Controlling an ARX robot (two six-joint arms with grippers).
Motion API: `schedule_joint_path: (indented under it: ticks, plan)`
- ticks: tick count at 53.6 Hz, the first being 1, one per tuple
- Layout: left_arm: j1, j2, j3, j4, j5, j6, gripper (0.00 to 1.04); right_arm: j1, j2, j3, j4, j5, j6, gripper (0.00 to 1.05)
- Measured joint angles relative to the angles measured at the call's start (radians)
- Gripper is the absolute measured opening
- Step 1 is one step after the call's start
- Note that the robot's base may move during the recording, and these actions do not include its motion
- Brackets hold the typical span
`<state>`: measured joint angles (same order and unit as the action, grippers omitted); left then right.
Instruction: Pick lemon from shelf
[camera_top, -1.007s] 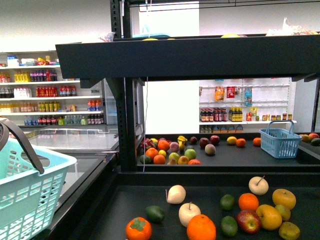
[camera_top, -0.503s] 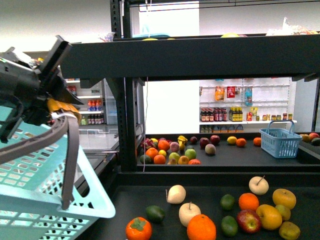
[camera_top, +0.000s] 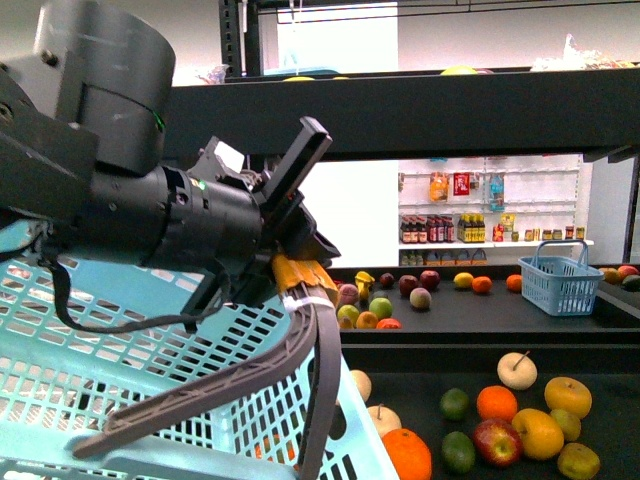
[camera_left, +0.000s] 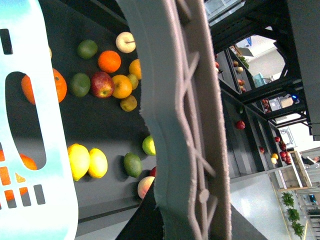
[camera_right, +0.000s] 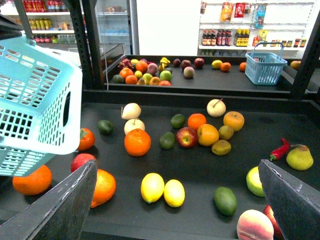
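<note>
Two lemons (camera_right: 152, 187) (camera_right: 174, 193) lie side by side on the black shelf tray (camera_right: 200, 162). In the right wrist view they sit between and just ahead of the spread fingers of my right gripper (camera_right: 177, 166), which is open and empty. The left wrist view shows the same lemons (camera_left: 78, 161) (camera_left: 98, 163) from above. My left gripper (camera_top: 300, 283) is shut on the grey basket handle (camera_top: 322, 370) of a light blue basket (camera_top: 150, 350), held up over the tray's left side. The arm and basket hide the lemons in the front view.
Oranges (camera_right: 137, 142), pale apples (camera_right: 131, 110), a red apple (camera_right: 186, 136), avocados (camera_right: 225, 200), a peach (camera_right: 255, 225), a red chili (camera_right: 279, 149) and a pear (camera_right: 300, 156) are scattered over the tray. A small blue basket (camera_top: 560, 281) stands on the far shelf.
My left arm has swung up and to the right with the basket, which now fills the left half of the front view. The fruit has not moved.
</note>
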<state>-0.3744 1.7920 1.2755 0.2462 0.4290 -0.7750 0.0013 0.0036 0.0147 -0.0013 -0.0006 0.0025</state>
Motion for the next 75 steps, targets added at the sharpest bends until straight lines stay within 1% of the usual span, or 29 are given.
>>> schedule_joint_path:
  ticks: [15,23,25,27,29,31,32,34,35,37,42,43,44,46,52,57,64,70,75]
  plan:
    - [-0.065,0.072,0.033,0.065,0.014,-0.006,0.08,0.0,0.0,0.0,0.0,0.0,0.0,0.97]
    - [-0.084,0.088,0.045,0.068,0.019,-0.006,0.08,0.0,0.0,0.0,0.0,0.0,0.0,0.97]
    - [-0.084,0.09,0.045,0.068,0.02,-0.006,0.08,0.013,0.006,-0.001,0.011,0.044,-0.018,0.97]
    - [-0.084,0.093,0.045,0.068,0.02,-0.006,0.08,0.069,0.042,0.0,0.068,0.224,-0.069,0.97]
    - [-0.084,0.093,0.045,0.068,0.019,-0.006,0.08,0.12,0.094,0.0,0.117,0.375,-0.118,0.97]
    - [-0.082,0.093,0.045,0.068,0.016,-0.006,0.08,0.136,0.159,0.002,0.151,0.468,-0.142,0.97]
    - [-0.082,0.093,0.045,0.068,0.012,-0.006,0.08,0.128,0.217,0.007,0.176,0.496,-0.146,0.97]
    - [-0.082,0.093,0.045,0.068,0.012,-0.002,0.08,0.091,0.336,0.03,0.226,0.473,-0.141,0.97]
    - [-0.082,0.093,0.045,0.068,0.013,0.0,0.08,0.062,0.415,0.05,0.261,0.434,-0.133,0.97]
    - [-0.083,0.094,0.045,0.068,0.013,0.002,0.07,-0.005,0.589,0.116,0.332,0.325,-0.109,0.97]
    - [-0.083,0.093,0.045,0.069,0.013,0.001,0.07,-0.11,0.911,0.28,0.426,0.15,-0.081,0.97]
    - [-0.082,0.093,0.045,0.069,0.013,0.001,0.07,-0.118,0.944,0.298,0.431,0.142,-0.081,0.97]
    - [-0.082,0.093,0.045,0.069,0.013,0.001,0.07,-0.141,1.042,0.356,0.431,0.089,-0.074,0.97]
    - [-0.082,0.094,0.045,0.069,0.013,0.002,0.07,-0.163,1.17,0.435,0.417,0.031,-0.061,0.97]
    - [-0.083,0.094,0.045,0.069,0.016,0.0,0.07,-0.19,1.514,0.655,0.384,-0.073,-0.06,0.97]
    - [-0.084,0.094,0.047,0.069,0.016,0.004,0.07,-0.192,1.74,0.818,0.335,-0.133,-0.082,0.97]
    - [-0.084,0.094,0.047,0.069,0.013,0.004,0.07,-0.19,1.958,1.015,0.273,-0.163,-0.109,0.97]
    - [-0.084,0.094,0.047,0.069,0.014,0.003,0.07,-0.174,2.14,1.158,0.248,-0.156,-0.137,0.97]
    - [-0.084,0.094,0.047,0.069,0.016,0.003,0.07,-0.157,2.249,1.212,0.253,-0.14,-0.181,0.97]
